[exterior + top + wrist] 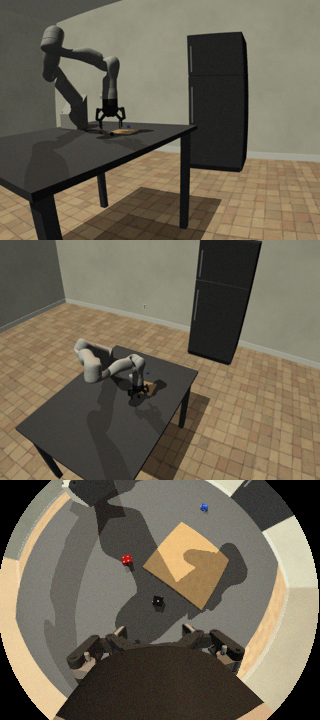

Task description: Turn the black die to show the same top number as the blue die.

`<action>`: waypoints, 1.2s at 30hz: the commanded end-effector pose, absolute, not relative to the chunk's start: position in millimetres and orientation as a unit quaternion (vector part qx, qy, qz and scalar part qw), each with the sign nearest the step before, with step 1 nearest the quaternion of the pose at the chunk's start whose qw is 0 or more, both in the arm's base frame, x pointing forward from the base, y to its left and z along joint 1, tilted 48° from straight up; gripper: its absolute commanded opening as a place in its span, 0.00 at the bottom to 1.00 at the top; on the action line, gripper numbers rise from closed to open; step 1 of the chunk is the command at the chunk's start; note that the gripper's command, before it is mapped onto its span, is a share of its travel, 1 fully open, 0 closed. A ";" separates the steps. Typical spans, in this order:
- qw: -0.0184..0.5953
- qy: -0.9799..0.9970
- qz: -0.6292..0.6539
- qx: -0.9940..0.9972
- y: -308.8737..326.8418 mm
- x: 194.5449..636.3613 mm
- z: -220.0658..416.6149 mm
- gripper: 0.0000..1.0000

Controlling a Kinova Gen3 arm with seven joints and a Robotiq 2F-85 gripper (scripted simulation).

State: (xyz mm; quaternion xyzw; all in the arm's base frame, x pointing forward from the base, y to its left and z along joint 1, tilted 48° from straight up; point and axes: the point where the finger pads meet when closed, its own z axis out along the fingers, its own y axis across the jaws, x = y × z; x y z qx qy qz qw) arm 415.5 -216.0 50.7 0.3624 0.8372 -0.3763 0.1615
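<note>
The black die (158, 600) (111, 133) lies on the dark table (77, 407) (64, 155), a short way off the near edge of the tan mat (175, 555) (126, 131) (151, 388). The mat lies flat. The blue die (204, 507) (128, 126) (147, 372) sits on the table beyond the mat. The red die (127, 559) (100, 132) sits on the table to the left of the mat. My gripper (110, 126) (154, 631) (138, 392) is open and empty. It points straight down and hangs low over the black die without touching it. The red and black dice are large enough to see pips on their top faces.
The arm's base (74, 113) stands at the back left of the table. A tall black fridge (222, 299) (217, 98) stands against the wall beyond the table. The table's right edge is near the mat.
</note>
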 end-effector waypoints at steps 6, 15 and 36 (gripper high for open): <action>0.162 0.837 -0.376 0.362 -215.4 416.1 51.1 1.00; 0.162 0.837 -0.376 0.362 -215.4 416.1 51.1 1.00; 0.162 0.837 -0.376 0.362 -213.3 400.5 48.8 1.00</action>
